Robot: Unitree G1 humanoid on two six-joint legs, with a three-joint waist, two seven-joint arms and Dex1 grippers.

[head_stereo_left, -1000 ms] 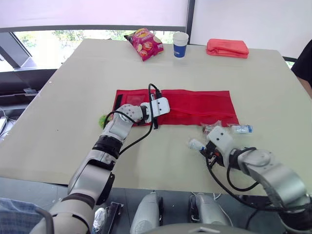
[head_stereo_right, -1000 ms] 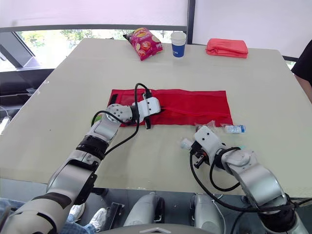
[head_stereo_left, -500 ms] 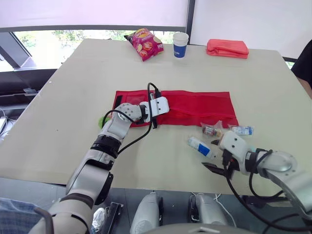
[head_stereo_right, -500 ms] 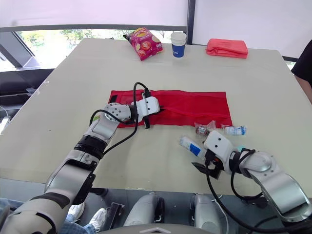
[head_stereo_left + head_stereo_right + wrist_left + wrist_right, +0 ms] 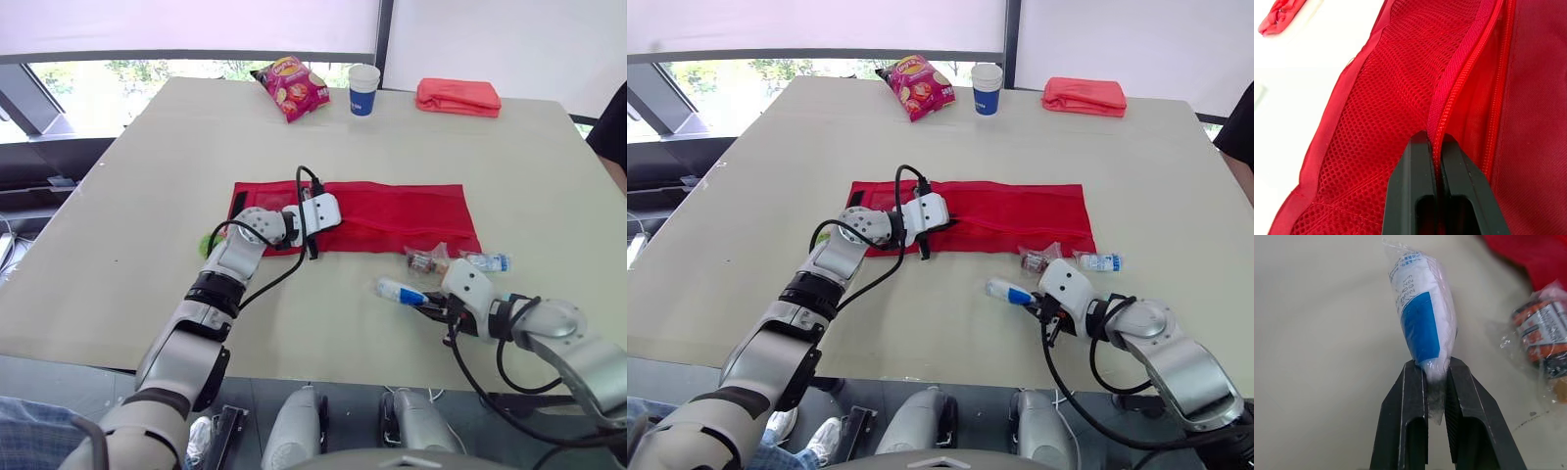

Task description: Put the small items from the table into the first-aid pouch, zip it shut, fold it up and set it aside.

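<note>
A pale table (image 5: 147,176) carries a long red pouch (image 5: 392,211). Our left fingers (image 5: 1418,166) are closed on its zipper edge. Our right fingers (image 5: 1410,396) grip one end of a white-and-blue packet (image 5: 1425,318), just before the pouch. We should lift it clear, then slip it under the held edge.

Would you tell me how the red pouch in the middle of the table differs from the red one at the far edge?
The middle pouch lies unfolded and flat; the far pouch is folded into a compact bundle. The left gripper pinches the middle pouch's zipper edge; nothing touches the far pouch. Both are red fabric.
</note>
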